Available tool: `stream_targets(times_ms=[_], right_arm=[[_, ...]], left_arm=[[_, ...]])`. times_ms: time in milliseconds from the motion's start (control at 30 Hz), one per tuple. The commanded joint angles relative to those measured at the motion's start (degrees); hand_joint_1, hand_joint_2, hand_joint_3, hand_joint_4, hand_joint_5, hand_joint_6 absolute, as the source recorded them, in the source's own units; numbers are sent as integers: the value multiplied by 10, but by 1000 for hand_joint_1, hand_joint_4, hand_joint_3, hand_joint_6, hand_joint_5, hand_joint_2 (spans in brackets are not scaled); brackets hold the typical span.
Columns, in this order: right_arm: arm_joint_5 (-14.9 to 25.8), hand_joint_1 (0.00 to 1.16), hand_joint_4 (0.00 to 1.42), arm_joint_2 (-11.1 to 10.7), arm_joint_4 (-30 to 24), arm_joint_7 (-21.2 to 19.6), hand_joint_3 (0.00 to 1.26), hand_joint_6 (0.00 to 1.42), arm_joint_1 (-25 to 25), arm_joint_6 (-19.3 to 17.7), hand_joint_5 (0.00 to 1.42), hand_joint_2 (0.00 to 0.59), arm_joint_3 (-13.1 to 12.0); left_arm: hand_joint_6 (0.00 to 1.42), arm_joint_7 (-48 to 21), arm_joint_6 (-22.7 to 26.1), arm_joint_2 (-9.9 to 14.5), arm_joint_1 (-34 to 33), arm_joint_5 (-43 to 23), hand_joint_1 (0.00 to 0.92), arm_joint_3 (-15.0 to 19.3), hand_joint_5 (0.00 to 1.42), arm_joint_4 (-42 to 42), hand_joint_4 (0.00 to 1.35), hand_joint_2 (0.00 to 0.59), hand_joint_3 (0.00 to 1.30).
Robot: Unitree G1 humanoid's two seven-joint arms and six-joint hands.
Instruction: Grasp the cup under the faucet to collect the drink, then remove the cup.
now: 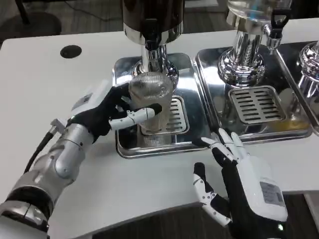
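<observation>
Head view shows first the white surface [45, 94], which runs wide and bare on my left side, with one dark round hole [70, 51] near its far edge. Its near edge cuts across the bottom, and under it the dark floor is visible. On the surface stand the steel drip trays. The left tray [124, 149] has a slotted grate [174, 119], the middle tray [294, 130] touches it side by side, and a third tray on the right is cut off by the picture border.

Above the left tray rises the dark dispenser [152, 20], and its top is cut off. Its faucet is hidden behind the chrome column, so I cannot make it out. The clear dispenser [249, 30] over the middle tray is also cut at the top.

The ribbed transparent cup [149, 97] stands on the left grate, directly under the dark dispenser. If it has drink inside I cannot tell. My left robot hand [117, 112] grips the cup from the left, fingers around its wall. My right robot hand [239, 179] is open, fingers spread, holding nothing, over the near edge of the surface just beside the trays.
</observation>
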Motion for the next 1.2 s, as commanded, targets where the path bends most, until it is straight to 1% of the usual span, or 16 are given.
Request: stream_targets(times_ms=[33,100,167,233,333,467,567,767,833,900,967,1100,1200], right_arm=[[4,455,87,2,-3,1,317,177,-10,0,50,531,-2],[5,453,87,0,-1,1,317,177,-11,-1,50,531,-3],[6,451,87,-1,0,0,317,178,-12,-2,50,531,-4],[11,450,87,-2,3,2,317,179,-14,-4,50,531,-4],[12,448,87,-2,5,-1,317,180,-15,-5,50,531,-5],[12,446,87,-2,7,-2,317,181,-17,-5,50,531,-3],[14,445,87,-2,10,-2,317,181,-18,-4,50,531,-4],[17,443,87,-1,12,-1,317,182,-21,-5,54,531,-2],[18,442,87,-1,12,-1,317,182,-21,-5,56,531,-2],[18,442,87,-2,11,0,317,182,-21,-5,58,531,-2],[20,441,87,-3,11,-1,317,182,-21,-5,59,531,-3],[21,440,87,-3,11,0,317,182,-20,-4,60,531,-5],[24,440,87,-3,11,-2,317,182,-19,-7,61,531,-7]], left_arm=[[476,-15,7,7,-4,1,134,-2,386,2,220,88,169],[458,-16,3,12,-2,-3,130,3,366,-1,207,85,166],[402,-17,-1,16,-1,-6,105,7,282,-4,119,75,138],[385,-19,-10,21,2,-11,94,13,244,-9,75,72,127],[368,-22,-24,28,7,-20,85,22,203,-19,33,71,114],[367,-26,-52,43,18,-35,68,34,197,-40,25,68,112],[379,-43,-85,66,32,-61,64,56,196,-77,58,75,129],[424,-87,-114,88,45,-104,74,91,217,-140,131,99,189],[446,-102,-119,92,45,-117,76,100,226,-156,146,101,203],[524,-130,-126,96,38,-139,76,111,241,-179,158,102,213],[558,-153,-129,97,32,-155,76,117,251,-193,173,103,214],[591,-196,-121,92,16,-172,76,122,293,-201,204,104,223],[596,-222,-114,86,3,-177,75,122,297,-197,207,103,223]])
